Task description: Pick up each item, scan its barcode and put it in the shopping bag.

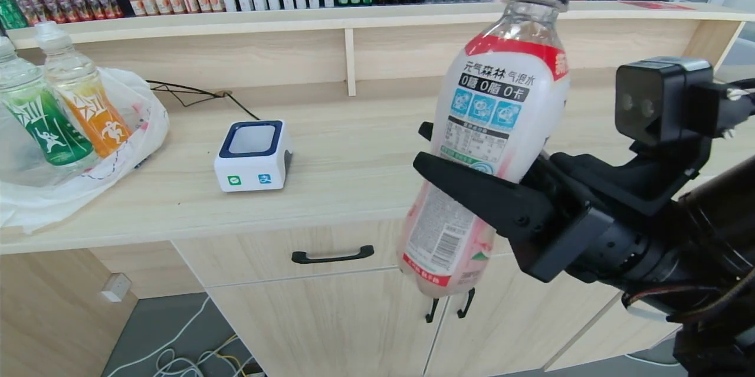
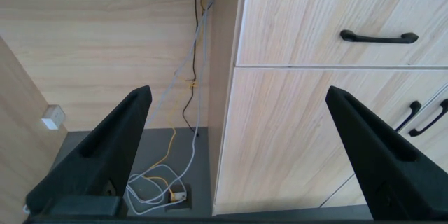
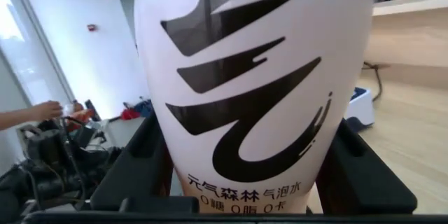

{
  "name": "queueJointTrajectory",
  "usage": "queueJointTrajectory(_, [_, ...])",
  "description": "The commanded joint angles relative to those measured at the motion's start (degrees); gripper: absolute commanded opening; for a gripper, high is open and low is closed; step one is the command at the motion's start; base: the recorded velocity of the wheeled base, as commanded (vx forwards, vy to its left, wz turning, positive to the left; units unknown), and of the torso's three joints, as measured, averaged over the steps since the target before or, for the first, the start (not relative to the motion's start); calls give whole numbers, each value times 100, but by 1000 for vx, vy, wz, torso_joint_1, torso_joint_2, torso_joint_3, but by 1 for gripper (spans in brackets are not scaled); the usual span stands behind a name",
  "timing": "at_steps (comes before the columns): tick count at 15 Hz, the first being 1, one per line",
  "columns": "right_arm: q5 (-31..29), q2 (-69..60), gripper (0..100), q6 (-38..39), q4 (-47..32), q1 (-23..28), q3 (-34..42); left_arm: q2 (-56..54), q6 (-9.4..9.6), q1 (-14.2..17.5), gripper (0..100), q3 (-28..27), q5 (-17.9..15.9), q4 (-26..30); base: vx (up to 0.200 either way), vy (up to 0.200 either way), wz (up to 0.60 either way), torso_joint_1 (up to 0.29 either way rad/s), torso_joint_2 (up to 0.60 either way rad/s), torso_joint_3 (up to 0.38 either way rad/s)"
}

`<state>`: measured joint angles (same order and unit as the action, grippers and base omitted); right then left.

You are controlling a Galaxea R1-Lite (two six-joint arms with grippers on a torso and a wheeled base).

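Right claw (image 1: 426, 147) clamps pink-label bottle (image 1: 501, 111), long axis near upright, cap upper right; barcode (image 1: 449, 242) seemingly faces camera. Scanner (image 1: 253, 156) sits centre-left on tabletop (image 1: 354, 153). Left claw (image 2: 238, 161) wide, empty.

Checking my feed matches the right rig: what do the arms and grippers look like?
Right gripper: matte black, long wedge-shaped fingers, on a black cylindrical arm. A black camera box with two round lenses sits above the wrist; thin red and dark wires loop beneath. Left gripper: matching black tapered fingers.
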<state>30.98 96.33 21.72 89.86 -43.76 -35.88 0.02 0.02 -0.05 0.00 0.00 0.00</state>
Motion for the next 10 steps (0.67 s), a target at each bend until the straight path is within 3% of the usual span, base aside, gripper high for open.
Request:
queueJointTrajectory(1, [532,316,0,280,14,-18,-42,-2,6,-4,100,0,0,0,0,0,0,0,0,0])
queueJointTrajectory(5, [1147,325,0,895,14,-27,-367,-2,-2,-4,100,0,0,0,0,0,0,0,0,0])
queueJointTrajectory(10, [1139,325,0,1783,14,158,-947,-2,-2,5,100,0,0,0,0,0,0,0,0,0])
